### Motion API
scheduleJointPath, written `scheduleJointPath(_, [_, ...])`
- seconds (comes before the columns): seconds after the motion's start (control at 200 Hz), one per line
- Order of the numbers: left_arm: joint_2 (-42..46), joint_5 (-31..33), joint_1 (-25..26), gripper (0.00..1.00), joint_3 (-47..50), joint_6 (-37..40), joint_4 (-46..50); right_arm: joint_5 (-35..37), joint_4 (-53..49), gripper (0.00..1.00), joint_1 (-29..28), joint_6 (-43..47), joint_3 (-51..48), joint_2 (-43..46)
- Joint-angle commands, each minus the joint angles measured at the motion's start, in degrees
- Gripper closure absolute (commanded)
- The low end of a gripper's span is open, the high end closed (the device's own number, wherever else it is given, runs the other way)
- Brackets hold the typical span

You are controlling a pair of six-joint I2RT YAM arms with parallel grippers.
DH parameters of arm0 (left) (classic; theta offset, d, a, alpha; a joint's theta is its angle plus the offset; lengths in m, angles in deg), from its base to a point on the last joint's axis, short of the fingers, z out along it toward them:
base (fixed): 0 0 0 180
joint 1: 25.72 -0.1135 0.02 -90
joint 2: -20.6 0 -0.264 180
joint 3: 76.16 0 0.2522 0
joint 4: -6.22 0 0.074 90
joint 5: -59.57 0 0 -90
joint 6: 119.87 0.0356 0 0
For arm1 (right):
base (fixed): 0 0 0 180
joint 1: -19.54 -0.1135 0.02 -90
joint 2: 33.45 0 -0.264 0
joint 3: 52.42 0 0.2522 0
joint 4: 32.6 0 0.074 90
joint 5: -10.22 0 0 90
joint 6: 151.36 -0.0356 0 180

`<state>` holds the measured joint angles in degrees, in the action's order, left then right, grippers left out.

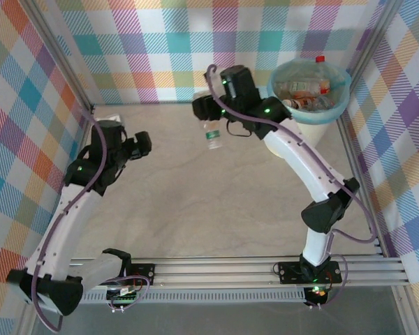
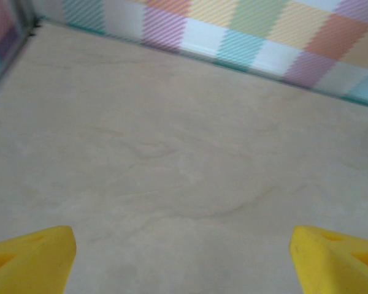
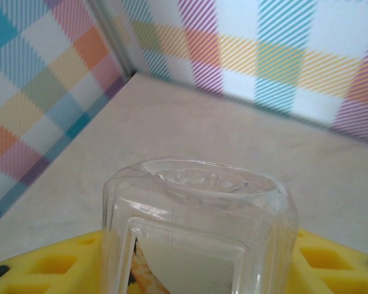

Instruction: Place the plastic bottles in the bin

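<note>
My right gripper (image 1: 208, 120) is shut on a clear plastic bottle (image 1: 212, 135) with a green label, holding it above the far middle of the table. In the right wrist view this bottle (image 3: 199, 208) stands base-first between the yellow fingers (image 3: 49, 263). The bin (image 1: 344, 95), cream with a teal liner, stands at the far right corner, to the right of the held bottle. Several bottles (image 1: 304, 89) lie inside it. My left gripper (image 1: 144, 144) hovers at the left of the table. Its yellow fingertips (image 2: 30, 257) stand wide apart, open over bare tabletop.
Plaid walls (image 1: 160, 49) close in the table on the left, far and right sides. An aluminium rail (image 1: 230, 269) runs along the near edge by the arm bases. The beige tabletop (image 1: 195, 202) is bare between the arms.
</note>
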<state>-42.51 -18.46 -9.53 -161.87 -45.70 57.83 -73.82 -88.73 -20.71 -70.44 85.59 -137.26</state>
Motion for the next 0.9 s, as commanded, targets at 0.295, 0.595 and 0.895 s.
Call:
scheduleJointPath(0.295, [-22.9, -6.6, 16.3, 0.1, -27.6, 4.5, -7.8, 12.1, 8.3, 0.44, 15.1, 18.1, 2.9, 7.3])
scheduleJointPath(0.595, [-32.4, -8.1, 20.3, 0.1, -36.6, 6.8, -5.1, 18.0, 18.9, 0.41, 23.6, 25.2, -4.0, 3.5])
scheduleJointPath(0.895, [-32.6, -7.1, 20.6, 0.08, -34.3, 6.5, -2.9, 27.9, 20.0, 0.28, 22.7, 28.8, -6.0, -2.1])
